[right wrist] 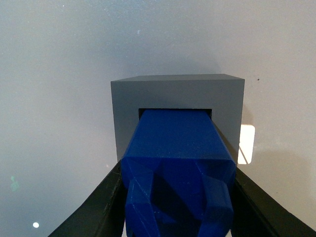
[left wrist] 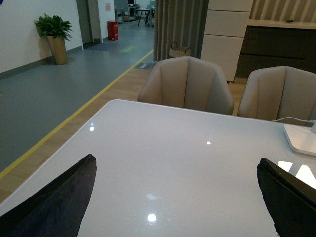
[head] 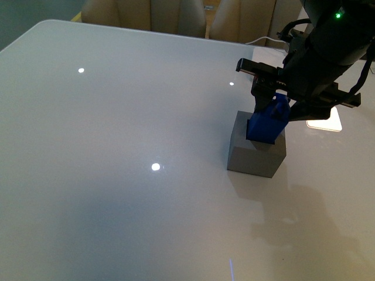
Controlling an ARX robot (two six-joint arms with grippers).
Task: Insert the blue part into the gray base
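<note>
blue part: tilted, its lower end set at the mouth of the square hole.
gray base: stood on the white table.
right gripper: clamped on the blue part's handle end.
left gripper: fingers spread wide, nothing held, above the table.

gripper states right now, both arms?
Left gripper: open, empty.
Right gripper: closed on the blue part, whose far end is entering the gray base.

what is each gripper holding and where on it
The right gripper holds the blue part by its handle end; the left gripper holds nothing.
</note>
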